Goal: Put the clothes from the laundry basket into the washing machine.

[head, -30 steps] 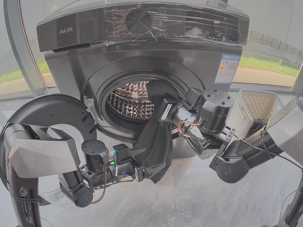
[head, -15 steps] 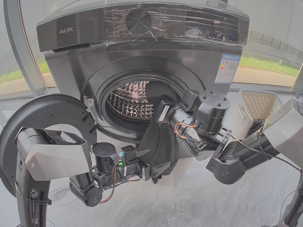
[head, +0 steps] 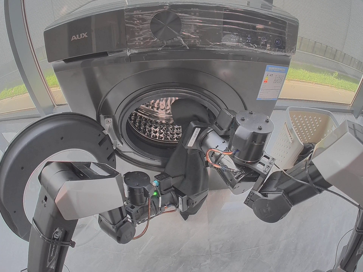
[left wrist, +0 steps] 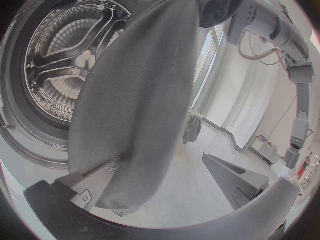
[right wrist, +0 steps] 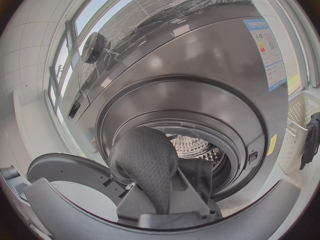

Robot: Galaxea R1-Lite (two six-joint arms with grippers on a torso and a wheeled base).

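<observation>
At the washing machine's [head: 170, 68] open port, a dark grey knit garment [head: 187, 170] hangs lengthwise, its top bunched before the steel drum [head: 159, 121]. The right claw [right wrist: 160, 197] is clamped on the bunched top; the left claw [left wrist: 160, 174] is spread wide, one finger touching the lower end. The laundry basket [head: 306, 129] beside the machine carries another dark piece [right wrist: 311, 140] over its rim
</observation>
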